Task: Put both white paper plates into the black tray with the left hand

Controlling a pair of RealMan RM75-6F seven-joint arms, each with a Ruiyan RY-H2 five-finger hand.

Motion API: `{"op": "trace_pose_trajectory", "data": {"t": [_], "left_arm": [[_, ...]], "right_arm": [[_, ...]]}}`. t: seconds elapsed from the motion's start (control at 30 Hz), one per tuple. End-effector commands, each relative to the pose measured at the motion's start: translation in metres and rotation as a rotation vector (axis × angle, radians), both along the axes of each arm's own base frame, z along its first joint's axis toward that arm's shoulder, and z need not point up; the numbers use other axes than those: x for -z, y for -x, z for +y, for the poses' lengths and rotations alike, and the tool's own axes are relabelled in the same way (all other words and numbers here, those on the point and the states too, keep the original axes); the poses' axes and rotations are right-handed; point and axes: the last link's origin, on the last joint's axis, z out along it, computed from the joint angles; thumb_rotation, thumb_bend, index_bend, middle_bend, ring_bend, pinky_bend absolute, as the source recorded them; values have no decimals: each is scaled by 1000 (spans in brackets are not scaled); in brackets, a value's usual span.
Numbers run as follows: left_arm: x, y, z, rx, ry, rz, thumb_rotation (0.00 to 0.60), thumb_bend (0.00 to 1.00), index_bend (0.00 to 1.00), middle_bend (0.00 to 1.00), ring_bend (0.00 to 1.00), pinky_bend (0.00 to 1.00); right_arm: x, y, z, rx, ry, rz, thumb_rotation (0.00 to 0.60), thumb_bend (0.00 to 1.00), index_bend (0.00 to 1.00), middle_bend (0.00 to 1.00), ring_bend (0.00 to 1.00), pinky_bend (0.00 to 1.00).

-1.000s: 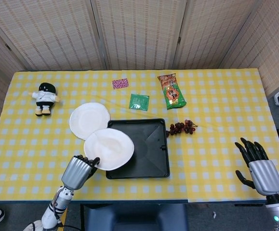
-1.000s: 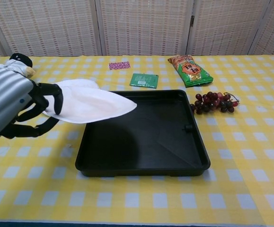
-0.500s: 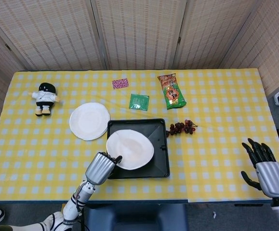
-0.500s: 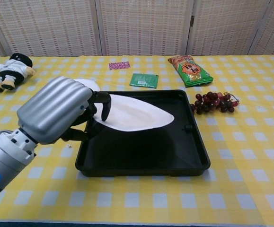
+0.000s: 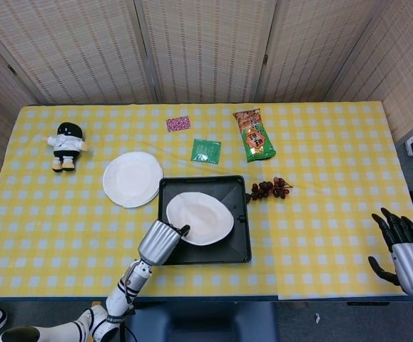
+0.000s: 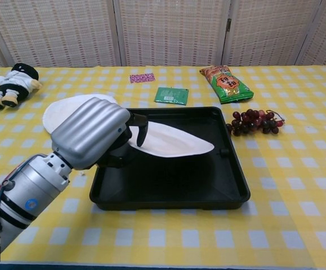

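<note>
Looking from the head view: left hand point(image 5: 161, 242) pinching first white paper plate point(image 5: 200, 218) by its seven o'clock rim, plate held over black tray point(image 5: 239, 246). Second white paper plate point(image 5: 133, 179) flat on table point(image 5: 334, 178), touching or just beside tray's ten o'clock corner; cannot tell which. Right hand point(image 5: 406, 246) far off at four o'clock, fingers spread, holding nothing. Grapes point(image 5: 269, 189) just beside tray at two o'clock.

Turning to the chest view: left hand point(image 6: 95, 132) with fingers curled over near rim of first plate point(image 6: 174, 143), far edge tilted low toward tray point(image 6: 168, 197) floor, not yet flat. Second plate point(image 6: 58, 109) partly hidden behind hand.

Judged light, thin, flexible: liable to bend or slip under a rim pinch. Best hold: exposed edge, thumb beneath, gentle pressure.
</note>
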Motion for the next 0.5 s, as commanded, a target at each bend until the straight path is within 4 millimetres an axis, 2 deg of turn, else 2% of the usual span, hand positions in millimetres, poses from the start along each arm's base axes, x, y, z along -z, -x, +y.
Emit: {"op": "trace_pose_trajectory", "data": {"t": [0.03, 0.37, 0.43, 0.5], "left_arm": [[6, -1, 1, -2, 19, 1, 600, 503, 627, 1000, 1000, 1000], [18, -5, 1, -1, 56, 6, 600, 503, 621, 1000, 1000, 1000], [21, -5, 1, -8, 62, 12, 600, 492, 565, 1000, 1000, 1000], [22, -5, 0, -16, 65, 16, 600, 429, 450, 1000, 1000, 1000]], "right_arm": [[-1, 1, 1, 6, 6, 1, 600, 366, 0, 0, 0, 0], [-5, 6, 3, 28, 18, 5, 600, 365, 0, 0, 0, 0], [-5, 6, 3, 29, 17, 4, 600, 366, 0, 0, 0, 0], [-6, 6, 3, 28, 15, 4, 600, 366, 0, 0, 0, 0]]}}
